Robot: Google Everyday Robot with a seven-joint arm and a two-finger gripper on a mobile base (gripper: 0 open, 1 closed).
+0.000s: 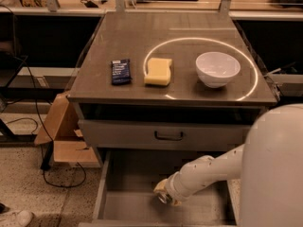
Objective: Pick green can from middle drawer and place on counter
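The middle drawer [128, 207] stands pulled out below the counter [142, 32], its grey floor bare on the left. My white arm reaches down from the right into it. The gripper [163, 196] sits low over the drawer floor, near the middle and toward the front. The green can is held at the gripper's tip, just above the drawer floor.
On the counter lie a dark blue snack packet [120, 71], a yellow sponge [158, 72] and a white bowl [218, 69]. A shut drawer front with a dark handle [169, 135] is above the open drawer. A cardboard box [61, 136] and cables are on the floor at left.
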